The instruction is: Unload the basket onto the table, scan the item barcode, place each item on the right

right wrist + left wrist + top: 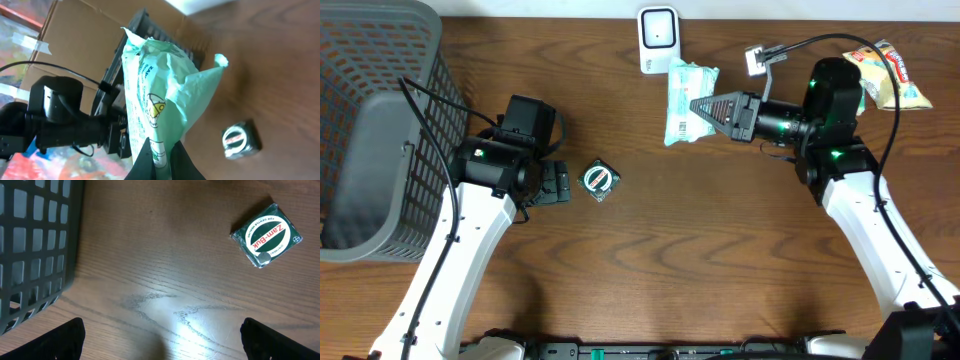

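Nearest the base, the left gripper (563,185) hangs well above the wooden table (720,260) with its jaws spread wide, and the green Zam-Buk tin (599,181) lies just beside it, untouched. Farther out, the right gripper (700,106) is clamped on a pale green plastic packet (682,90). The packet is near the white barcode scanner (659,38) at the far edge.

Bare table (700,260) lies open across the middle and front. The basket (380,130) walls the left; the tin (599,181) sits just beside the left pincer (565,185); the scanner (659,40) stands at the back.
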Controlling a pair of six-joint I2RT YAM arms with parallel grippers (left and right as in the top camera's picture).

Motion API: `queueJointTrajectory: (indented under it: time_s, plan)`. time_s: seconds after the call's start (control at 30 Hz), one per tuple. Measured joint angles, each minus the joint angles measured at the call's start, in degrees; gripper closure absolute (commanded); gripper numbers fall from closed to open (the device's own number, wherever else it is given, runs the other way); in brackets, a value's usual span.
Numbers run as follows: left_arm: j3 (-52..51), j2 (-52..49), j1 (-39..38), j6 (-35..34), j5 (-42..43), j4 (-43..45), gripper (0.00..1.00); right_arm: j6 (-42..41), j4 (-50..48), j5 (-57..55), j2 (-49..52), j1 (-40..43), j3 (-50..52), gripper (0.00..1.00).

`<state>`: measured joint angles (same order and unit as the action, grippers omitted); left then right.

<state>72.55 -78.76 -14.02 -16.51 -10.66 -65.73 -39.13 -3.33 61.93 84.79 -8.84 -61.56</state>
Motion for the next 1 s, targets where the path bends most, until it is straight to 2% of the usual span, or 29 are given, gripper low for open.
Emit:
queueJointTrajectory:
  time_s: [0.23, 0.43, 1.0]
  plan:
    - [0.0, 0.0, 0.0, 0.0, 0.0, 0.0, 0.02, -3.3, 7.3, -3.3, 0.0, -3.5, 0.0, 0.99]
    - [0.0, 0.0, 0.0, 0.0, 0.0, 0.0, 0.02, -3.9, 7.5, -5.3, 0.0, -4.6, 0.0, 0.98]
    - [0.0, 0.0, 0.0, 0.0, 0.0, 0.0, 0.02, 0.9, 9.5, -9.9, 0.0, -4.6, 0.0, 0.99]
